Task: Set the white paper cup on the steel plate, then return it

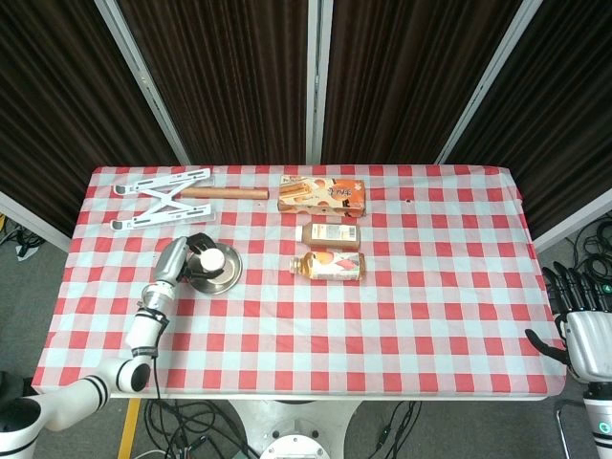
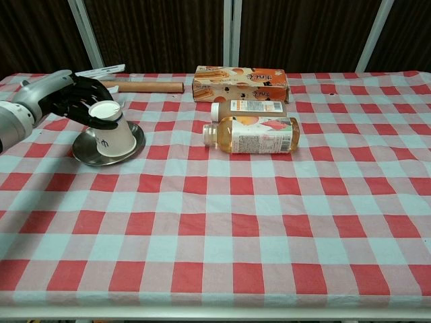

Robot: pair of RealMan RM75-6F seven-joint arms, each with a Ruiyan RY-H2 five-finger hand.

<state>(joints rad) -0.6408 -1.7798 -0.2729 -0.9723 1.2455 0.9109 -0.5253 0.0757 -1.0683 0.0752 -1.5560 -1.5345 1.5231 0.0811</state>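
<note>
At the desk's left side, the left hand (image 2: 71,101) has its dark fingers (image 2: 86,108) clamped around the upper part of the white paper cup (image 2: 109,129), which stands upside down and tilted on the steel plate (image 2: 84,153). Placing looks done or nearly so; the return remains. Far right, off the desk's edge, the right hand (image 1: 581,320) holds nothing, fingers apart.

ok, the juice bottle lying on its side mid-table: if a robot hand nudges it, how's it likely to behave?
The juice bottle lies on its side, round-bodied, so a sideways push would probably roll it rather than slide it. It looks full of liquid, so likely heavy for its size. The smaller bottle lies right behind it and may get bumped or block a roll that way.
</note>
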